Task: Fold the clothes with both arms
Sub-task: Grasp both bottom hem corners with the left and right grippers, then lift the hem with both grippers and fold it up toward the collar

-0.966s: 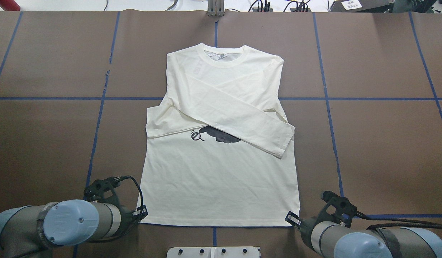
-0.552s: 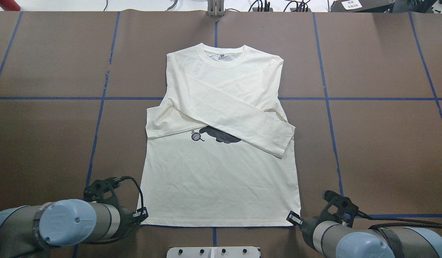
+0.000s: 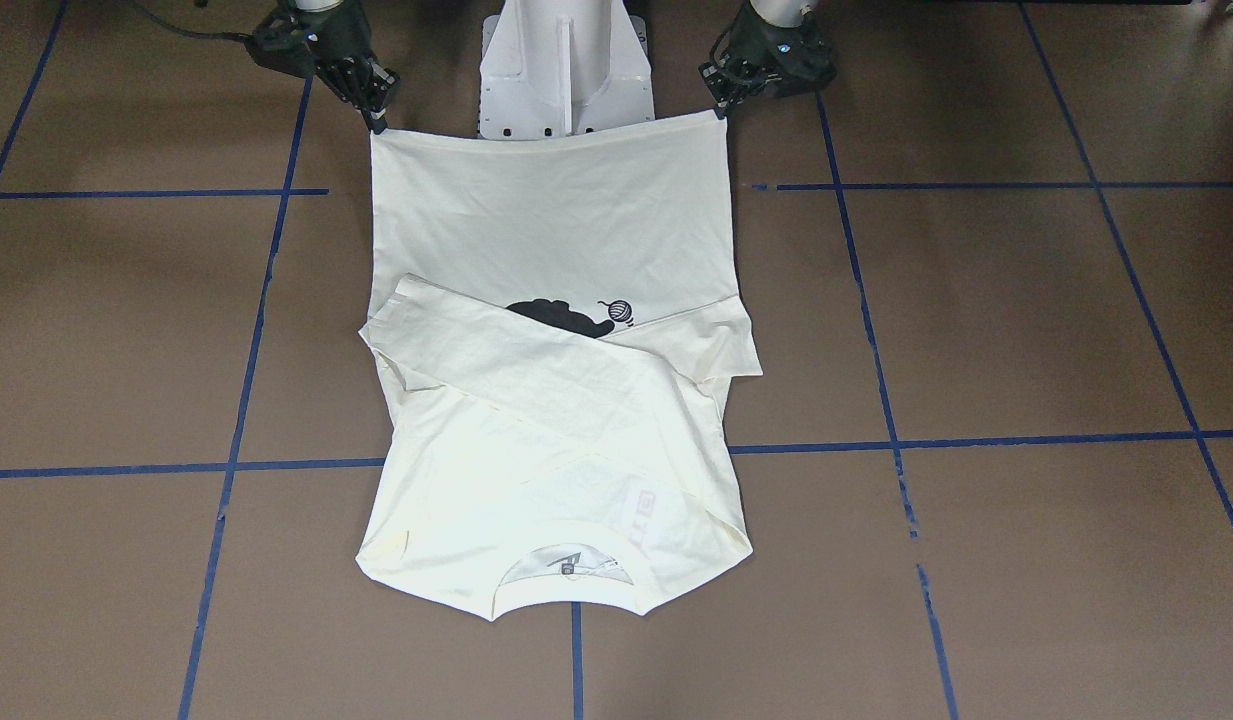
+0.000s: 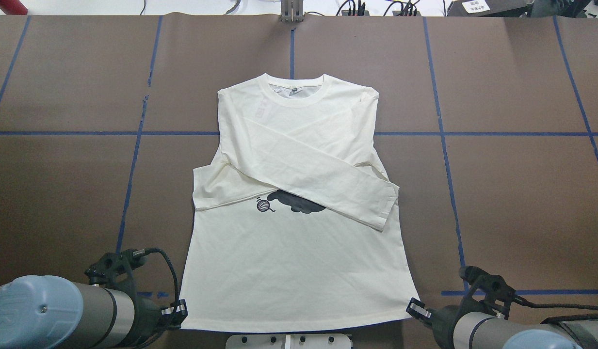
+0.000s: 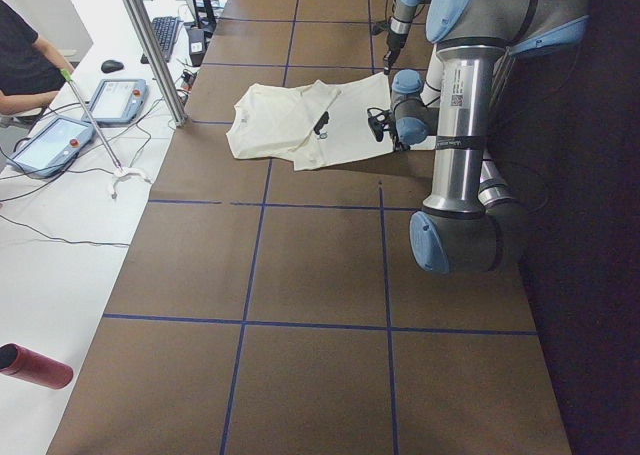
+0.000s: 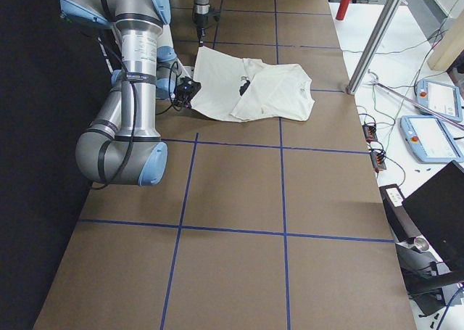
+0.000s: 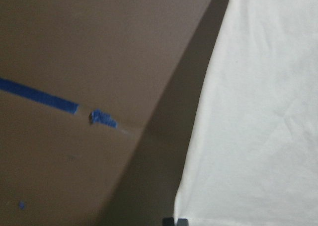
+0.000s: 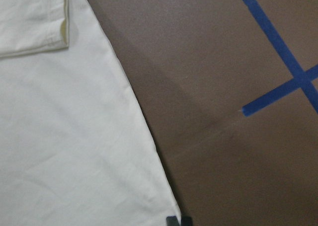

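You have the T-shirt [image 4: 294, 276] lying print-side up on the table [image 4: 522, 194], sleeves [image 4: 328, 189] crossed over the cat print [image 4: 299, 203], collar [image 4: 327, 86] at the far side. The left tool [image 4: 179, 310] pinches one near hem corner, the right tool [image 4: 415, 310] pinches the other

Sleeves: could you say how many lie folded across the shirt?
2. The upper sleeve lies diagonally, cuff toward the robot's right; the lower sleeve lies beneath it, cuff toward the robot's left.

Overhead and front views oppose across the desk [image 4: 61, 194]; side views look along it; wrist cameras close on shirt [image 7: 258, 112] corners.
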{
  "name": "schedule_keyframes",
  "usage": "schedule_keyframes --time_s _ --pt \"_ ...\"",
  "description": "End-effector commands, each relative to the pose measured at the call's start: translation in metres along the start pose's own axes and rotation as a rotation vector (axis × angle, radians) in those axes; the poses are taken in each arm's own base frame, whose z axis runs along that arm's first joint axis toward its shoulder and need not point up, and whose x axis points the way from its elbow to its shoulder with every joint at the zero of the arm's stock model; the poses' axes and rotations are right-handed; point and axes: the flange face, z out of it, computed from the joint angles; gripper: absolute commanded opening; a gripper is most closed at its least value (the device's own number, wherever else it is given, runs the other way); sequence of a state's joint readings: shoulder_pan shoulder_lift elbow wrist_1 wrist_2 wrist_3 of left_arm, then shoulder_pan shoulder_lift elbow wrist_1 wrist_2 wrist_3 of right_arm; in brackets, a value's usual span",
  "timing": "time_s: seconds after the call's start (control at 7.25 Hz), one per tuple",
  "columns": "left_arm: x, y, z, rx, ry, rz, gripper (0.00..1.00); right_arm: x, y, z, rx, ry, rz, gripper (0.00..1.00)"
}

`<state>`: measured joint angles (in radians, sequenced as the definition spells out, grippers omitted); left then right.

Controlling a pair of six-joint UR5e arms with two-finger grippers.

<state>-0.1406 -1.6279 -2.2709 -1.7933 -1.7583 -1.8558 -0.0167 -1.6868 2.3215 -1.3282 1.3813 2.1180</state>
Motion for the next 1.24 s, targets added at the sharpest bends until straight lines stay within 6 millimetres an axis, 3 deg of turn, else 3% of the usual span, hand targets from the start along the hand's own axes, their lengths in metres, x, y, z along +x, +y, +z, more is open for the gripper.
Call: schedule_keyframes --time_s 0.0,0.14,0.28,0.41,0.55,0.69,0.83,0.97,1.1 --pt "0.016 -0.026 -0.007 0.049 0.023 -0.019 0.0 -0.029 -0.036 -0.015 0.038 -0.06 -0.023 0.0" --pt "0.049 -0.072 -0.014 0.128 0.071 -0.04 0.0 -0.058 -0.051 -0.011 0.068 -0.104 0.008 0.0" --pt "0.07 -0.117 -0.014 0.205 0.052 0.015 0.0 -0.093 -0.079 0.005 0.099 -0.123 0.019 0.0" --pt "0.094 -0.178 -0.037 0.293 0.074 0.004 0.0 -0.128 -0.118 0.02 0.117 -0.108 0.01 0.0" --pt "0.106 -0.234 -0.039 0.348 0.05 0.019 0.0 -0.164 -0.168 0.026 0.142 -0.071 -0.013 0.0" --pt "0.118 -0.28 -0.048 0.407 0.026 0.059 0.0 -0.193 -0.212 0.044 0.185 -0.021 -0.037 0.0" --pt "0.125 -0.312 -0.035 0.431 0.024 0.05 0.0 -0.211 -0.255 0.067 0.233 0.026 -0.047 0.0" --pt "0.122 -0.348 -0.025 0.463 0.069 0.049 0.0 -0.216 -0.293 0.078 0.254 0.068 -0.071 0.0" --pt "0.124 -0.369 -0.012 0.483 0.083 0.047 0.0 -0.235 -0.311 0.078 0.254 0.072 -0.068 0.0"
